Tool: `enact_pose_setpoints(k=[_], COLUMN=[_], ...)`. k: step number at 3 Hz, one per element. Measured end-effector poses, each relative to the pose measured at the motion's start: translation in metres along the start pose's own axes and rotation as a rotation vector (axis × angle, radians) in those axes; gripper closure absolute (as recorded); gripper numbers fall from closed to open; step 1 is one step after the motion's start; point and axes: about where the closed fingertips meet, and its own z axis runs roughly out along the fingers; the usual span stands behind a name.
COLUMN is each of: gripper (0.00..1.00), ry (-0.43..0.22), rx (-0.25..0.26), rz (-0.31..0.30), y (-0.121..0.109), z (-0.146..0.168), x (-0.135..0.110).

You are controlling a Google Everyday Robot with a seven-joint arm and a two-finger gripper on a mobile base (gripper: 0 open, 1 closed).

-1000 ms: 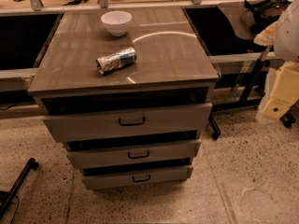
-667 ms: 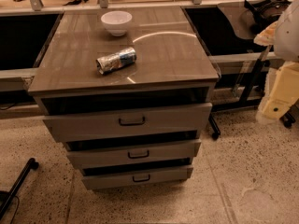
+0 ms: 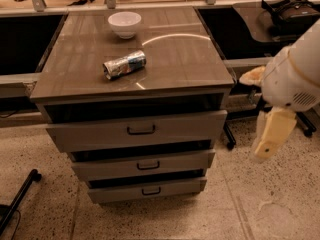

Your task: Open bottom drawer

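Gripper (image 3: 267,139): at the right edge of the camera view, hanging below the white arm housing (image 3: 295,74). It is beside the cabinet (image 3: 135,84) at about the level of the top and middle drawer fronts, and well apart from all of them. It holds nothing. Its fingers are apart.

Bottom drawer (image 3: 115,194): lowest of three grey-brown fronts, near the floor (image 3: 250,209) at lower centre. Its panel is the narrowest and shortest, with a small dark bar handle (image 3: 151,190) at mid-width. A dark gap runs above the panel; the interior is not visible.

Middle drawer (image 3: 110,168) and top drawer (image 3: 90,134): each front is wider than the one below, each has a dark handle and a dark gap above. Contents cannot be seen.

Cabinet top: a white bowl (image 3: 124,23) stands upright near the rear edge; its pale inner and outer walls show. A crushed can (image 3: 124,65) lies on its side nearer the front, apart from the bowl.

Surroundings: a black headset (image 3: 290,10) rests on the dark surface at upper right. A black bar (image 3: 19,200) lies on the floor at lower left.
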Motion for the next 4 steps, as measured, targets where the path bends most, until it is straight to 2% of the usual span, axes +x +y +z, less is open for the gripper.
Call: enact_pose_setpoints(k=[1, 2, 3, 4], gripper=[0.0, 0.0, 0.0, 0.0], ry=[-0.066, -0.067, -0.086, -0.123], rx=[-0.047, -0.047, -0.046, -0.049], rz=[-0.022, -0.023, -0.04, -0.08], y=[0.018, 0.018, 0.025, 0.037], z=[0.052, 0.053, 0.086, 0.136], x=[-0.001, -0.001, 0.001, 0.004])
